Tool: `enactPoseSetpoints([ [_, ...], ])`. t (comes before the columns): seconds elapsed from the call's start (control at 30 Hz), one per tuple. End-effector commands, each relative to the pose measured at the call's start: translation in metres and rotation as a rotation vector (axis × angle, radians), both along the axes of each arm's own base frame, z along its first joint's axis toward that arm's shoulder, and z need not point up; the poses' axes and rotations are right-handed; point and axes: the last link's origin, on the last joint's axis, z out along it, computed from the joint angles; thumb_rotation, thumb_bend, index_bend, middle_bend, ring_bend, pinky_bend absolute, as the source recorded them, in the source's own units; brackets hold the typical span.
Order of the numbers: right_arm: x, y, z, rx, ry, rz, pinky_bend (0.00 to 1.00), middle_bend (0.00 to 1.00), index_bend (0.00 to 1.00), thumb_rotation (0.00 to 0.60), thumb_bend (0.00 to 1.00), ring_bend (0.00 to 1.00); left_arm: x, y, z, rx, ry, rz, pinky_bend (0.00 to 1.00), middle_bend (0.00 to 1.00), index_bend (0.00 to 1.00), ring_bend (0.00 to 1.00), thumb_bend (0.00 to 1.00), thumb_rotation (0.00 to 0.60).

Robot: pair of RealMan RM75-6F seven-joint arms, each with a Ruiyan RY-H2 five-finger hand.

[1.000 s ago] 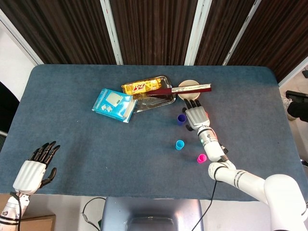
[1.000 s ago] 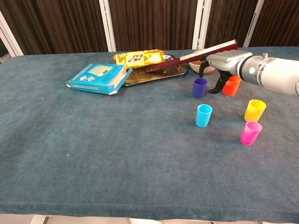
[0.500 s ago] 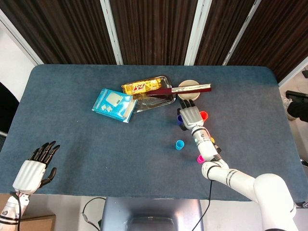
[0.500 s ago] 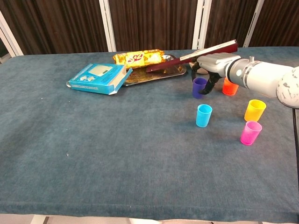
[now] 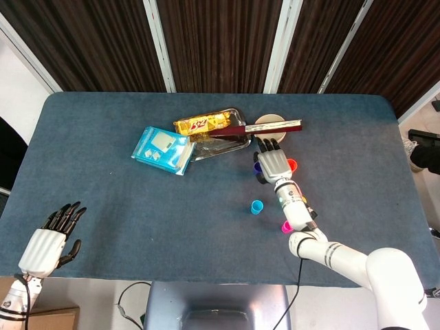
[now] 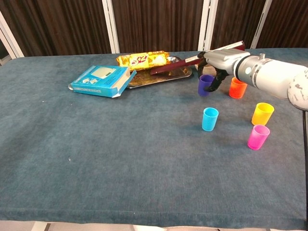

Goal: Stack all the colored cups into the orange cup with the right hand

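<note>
My right hand (image 6: 220,61) (image 5: 274,163) grips the purple cup (image 6: 206,84) (image 5: 258,170) from above, thumb on its right side, and holds it slightly off the cloth. The orange cup (image 6: 237,87) (image 5: 291,165) stands upright just to the right of the hand. Nearer the front stand the light blue cup (image 6: 210,119) (image 5: 256,207), the yellow cup (image 6: 262,113) and the pink cup (image 6: 258,136) (image 5: 287,227). In the head view my forearm covers most of the yellow cup. My left hand (image 5: 51,240) hangs at the table's near left corner, fingers apart and holding nothing.
Behind the cups a dark red flat box (image 6: 211,54) lies across a small bowl (image 5: 269,122). A metal tray (image 6: 161,77) with a yellow snack pack (image 6: 143,59) and a blue box (image 6: 101,79) sit at the back left.
My right hand moved left from the orange cup to the purple cup, closed around it and raised it a little. The other cups and my left hand stayed put.
</note>
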Motion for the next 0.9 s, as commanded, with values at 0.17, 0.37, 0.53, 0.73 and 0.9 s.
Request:
enactPoseSetpoints([
  [0.17, -0.014, 0.009, 0.082, -0.136, -0.051, 0.003, 0.0, 0.05, 0.59, 0.6, 0.48, 0.0, 0.002, -0.001, -0.001, -0.002, 0.001, -0.008, 0.17, 0.01, 0.0, 0.04, 0.48, 0.6],
  [0.37, -0.039, 0.016, 0.11, -0.14, 0.002, -0.053, 0.0, 0.05, 0.59, 0.6, 0.48, 0.0, 0.003, -0.001, -0.004, -0.011, 0.005, -0.012, 0.17, 0.01, 0.0, 0.04, 0.48, 0.6],
  [0.53, -0.051, 0.015, 0.1, -0.111, 0.024, -0.084, 0.0, 0.05, 0.59, 0.6, 0.48, 0.0, 0.004, -0.001, -0.008, -0.018, 0.011, -0.015, 0.17, 0.01, 0.0, 0.04, 0.48, 0.6],
  [0.73, -0.057, 0.01, 0.083, -0.091, 0.014, -0.105, 0.0, 0.05, 0.59, 0.6, 0.48, 0.0, 0.003, 0.001, -0.009, -0.021, 0.014, -0.011, 0.17, 0.01, 0.0, 0.04, 0.48, 0.6],
  [0.9, -0.057, 0.008, 0.074, -0.081, 0.013, -0.111, 0.0, 0.05, 0.59, 0.6, 0.48, 0.0, 0.002, 0.002, -0.007, -0.014, 0.011, -0.008, 0.17, 0.01, 0.0, 0.04, 0.48, 0.6],
])
